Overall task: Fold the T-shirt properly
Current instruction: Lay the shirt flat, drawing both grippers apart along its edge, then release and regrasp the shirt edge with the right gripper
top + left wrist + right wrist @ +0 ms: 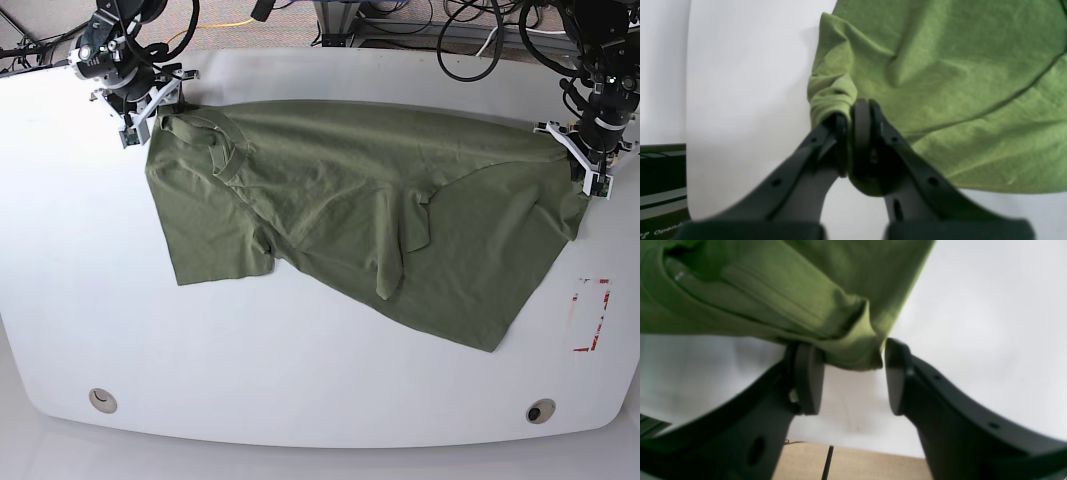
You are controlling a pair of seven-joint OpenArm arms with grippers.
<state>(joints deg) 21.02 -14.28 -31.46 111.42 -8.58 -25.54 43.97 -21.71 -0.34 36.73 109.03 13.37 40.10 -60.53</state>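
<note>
The right gripper [150,110], at ten o'clock on the white table [300,370] in the base view, has its jaws parted; its wrist view shows a bunched corner of the T-shirt [350,210] lying between the pads, and whether either pad touches it is hard to tell. The olive garment spreads wrinkled from ten to three o'clock, with a folded flap near the centre. At three o'clock the left gripper [585,175] is clamped on a wad of cloth at the shirt's edge, which hides its pads. Red markings [590,315] sit at four o'clock.
</note>
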